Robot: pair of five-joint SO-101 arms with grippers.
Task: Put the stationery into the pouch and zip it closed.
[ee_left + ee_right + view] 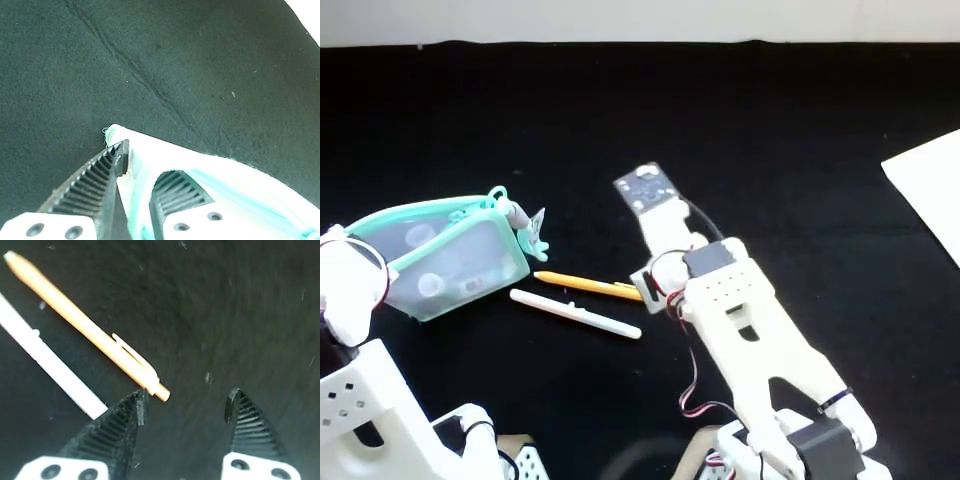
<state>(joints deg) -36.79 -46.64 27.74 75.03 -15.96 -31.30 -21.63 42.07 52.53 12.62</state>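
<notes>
A mint-green translucent pouch (445, 255) lies at the left of the black table, its mouth and zip pull (525, 222) facing right. My left gripper (136, 165) is shut on the pouch's (215, 172) far left edge. An orange pen (588, 286) and a white pen (575, 313) lie side by side just right of the pouch. My right gripper (186, 402) stands open low over the table at the orange pen's (85, 324) clicker end, one finger (127, 415) next to that end. The white pen (47, 362) lies beside it.
A white sheet (930, 190) sits at the table's right edge. Open black cloth stretches behind the pouch and pens. The arms' bases fill the front edge.
</notes>
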